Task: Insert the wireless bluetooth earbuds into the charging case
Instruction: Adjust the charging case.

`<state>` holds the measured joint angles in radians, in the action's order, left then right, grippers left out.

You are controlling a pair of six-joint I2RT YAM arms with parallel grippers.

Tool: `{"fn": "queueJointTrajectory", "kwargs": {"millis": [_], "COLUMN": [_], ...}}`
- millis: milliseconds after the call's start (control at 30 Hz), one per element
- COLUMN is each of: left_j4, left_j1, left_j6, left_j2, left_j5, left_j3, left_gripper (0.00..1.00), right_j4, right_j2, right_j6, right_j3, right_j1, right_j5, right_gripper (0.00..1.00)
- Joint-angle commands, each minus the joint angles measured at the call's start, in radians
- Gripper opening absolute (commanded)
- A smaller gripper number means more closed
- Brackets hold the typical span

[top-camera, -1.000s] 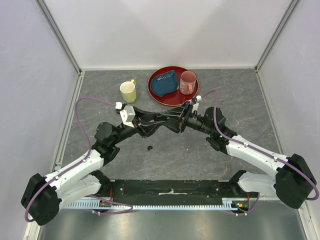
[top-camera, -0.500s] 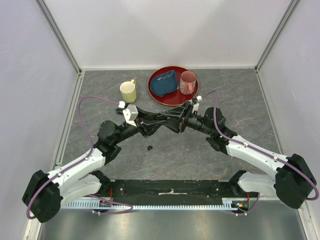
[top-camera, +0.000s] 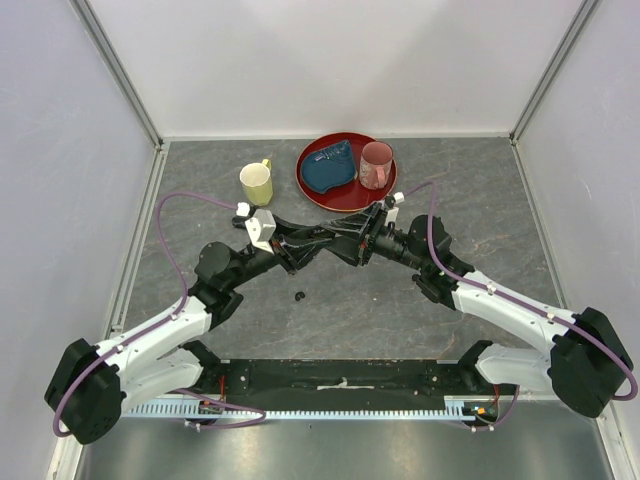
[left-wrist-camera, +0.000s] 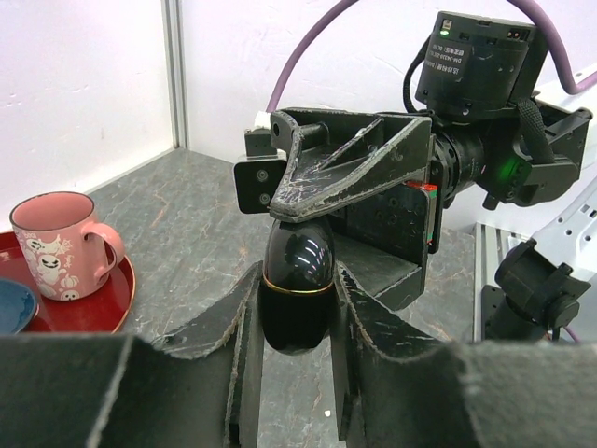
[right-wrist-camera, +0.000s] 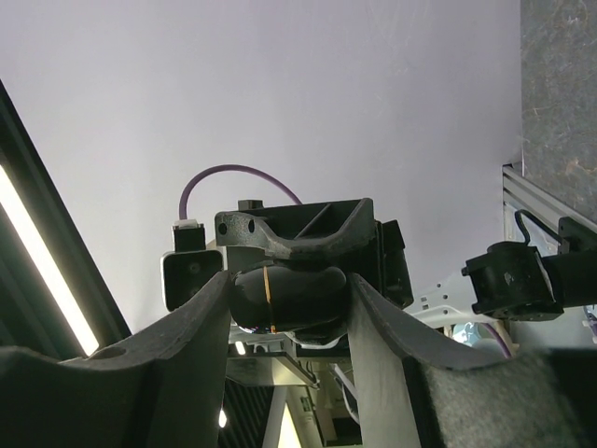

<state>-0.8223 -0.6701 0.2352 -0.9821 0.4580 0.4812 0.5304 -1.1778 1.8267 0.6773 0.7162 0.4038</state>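
Both grippers clamp one apparently closed case.

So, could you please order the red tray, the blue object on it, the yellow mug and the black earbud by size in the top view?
Largest to smallest:
round red tray
dark blue object
pale yellow mug
tiny black earbud

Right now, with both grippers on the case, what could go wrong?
The left gripper and right gripper both clamp the charging case above the table; an uneven pull could let it slip and drop.
One earbud lies loose on the table nearby; a falling case or a low arm might knock it away.
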Motion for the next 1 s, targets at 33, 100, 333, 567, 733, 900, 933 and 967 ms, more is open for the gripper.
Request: {"fn": "queueJointTrajectory", "kwargs": {"millis": [33,100,333,567,733,900,933,967], "left_j4": [-0.078,-0.089,-0.127,-0.138,-0.146,-0.156,-0.161,-0.163], "left_j1": [-0.005,-0.005,-0.009,-0.011,-0.013,-0.019,-0.020,-0.022], "left_j6": [0.007,0.012,0.026,0.035,0.038,0.039,0.039,0.039], "left_j2": [-0.004,-0.003,0.002,-0.003,-0.006,-0.009,-0.010,-0.009], "left_j5": [-0.044,-0.056,-0.067,-0.067,-0.074,-0.087,-0.087,-0.093], "left_j3": [-0.015,-0.021,-0.049,-0.050,-0.046,-0.049,-0.050,-0.050], "left_gripper": [0.11,0.02,0.16,0.35,0.36,0.38,0.38,0.38], "right_j4": [0.091,0.098,0.109,0.134,0.174,0.180,0.180,0.178], "right_j2": [0.018,0.020,0.024,0.023,0.021,0.024,0.026,0.026], "right_j6": [0.036,0.036,0.040,0.077,0.115,0.123,0.125,0.126], "right_j3": [-0.012,-0.018,-0.022,-0.033,-0.051,-0.051,-0.051,-0.051], "right_j1": [0.003,0.003,0.003,0.003,0.002,0.003,0.003,0.005], "right_j5": [0.007,0.004,0.001,0.009,0.010,0.010,0.010,0.010], "right_gripper": [0.23,0.26,0.25,0.25,0.25,0.25,0.25,0.25]}}
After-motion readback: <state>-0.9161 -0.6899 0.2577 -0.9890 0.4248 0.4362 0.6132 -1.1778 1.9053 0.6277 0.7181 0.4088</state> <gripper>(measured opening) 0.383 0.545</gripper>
